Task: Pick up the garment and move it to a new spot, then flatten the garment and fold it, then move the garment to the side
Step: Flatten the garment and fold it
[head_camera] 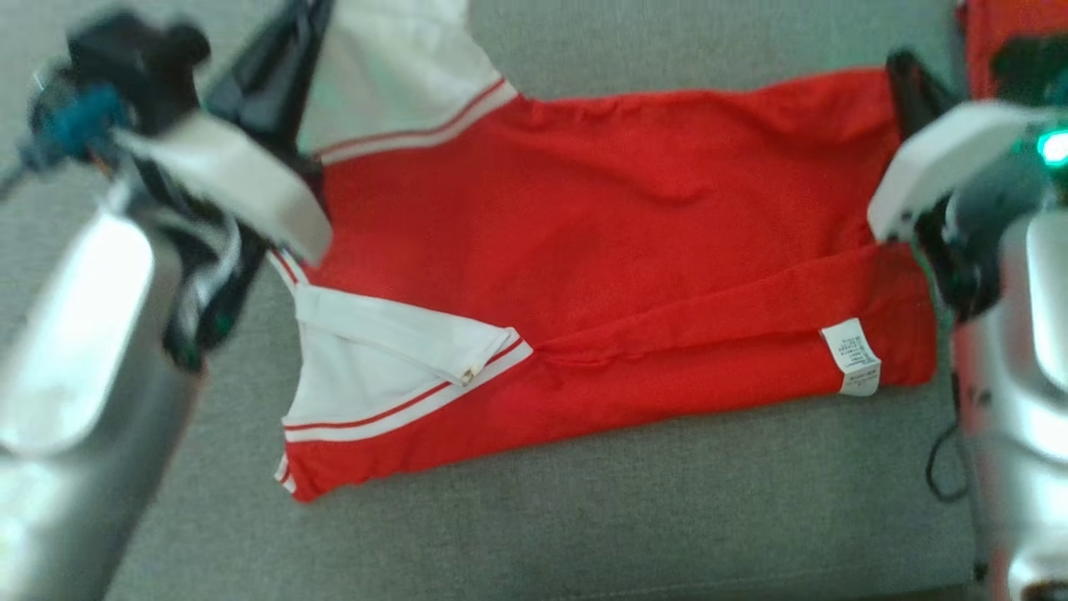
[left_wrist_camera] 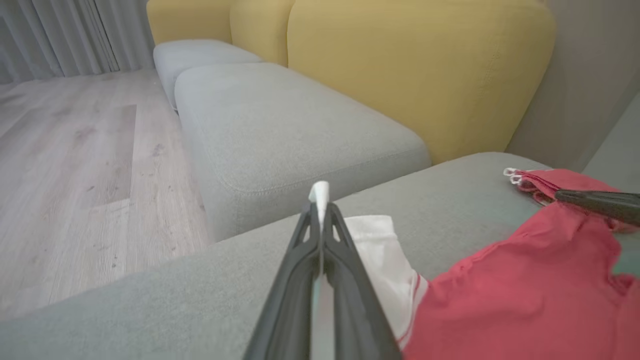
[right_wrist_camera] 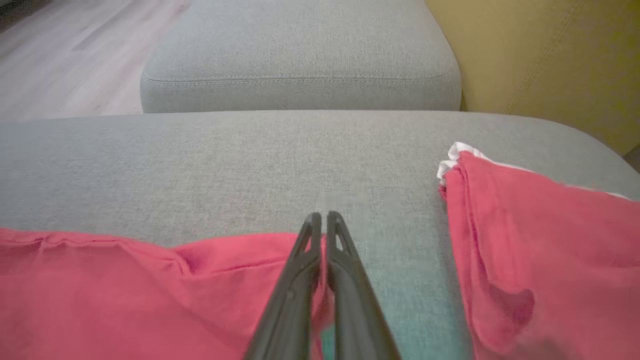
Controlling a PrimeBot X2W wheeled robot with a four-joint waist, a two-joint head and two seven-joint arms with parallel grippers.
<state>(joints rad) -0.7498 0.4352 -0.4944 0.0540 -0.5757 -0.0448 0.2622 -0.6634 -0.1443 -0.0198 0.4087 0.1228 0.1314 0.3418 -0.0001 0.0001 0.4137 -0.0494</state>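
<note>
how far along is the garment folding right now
Done: the garment lies spread on the grey cushion, its near edge apparently folded over, label showing. In hand: left claw is shut on the white sleeve, right claw on the red hem. Left: finishing the fold, then moving it aside.

The garment [head_camera: 634,217] is showing bright red across its body, with white sleeves edged in thin red-and-white stripes. A white label [head_camera: 851,356] with faint grey print is lying on the red hem. The sofa seat [head_camera: 584,517] is showing a plain grey weave, and the backrests [left_wrist_camera: 415,65] are glowing mustard yellow. The floor [left_wrist_camera: 75,150] is showing pale wood grain. A second red cloth [right_wrist_camera: 540,240] is showing a white edge. The left claw [left_wrist_camera: 320,212] and right claw [right_wrist_camera: 324,218] are looking black. A green light [head_camera: 1053,148] is glowing on the white-and-silver right arm [head_camera: 1026,334].
</note>
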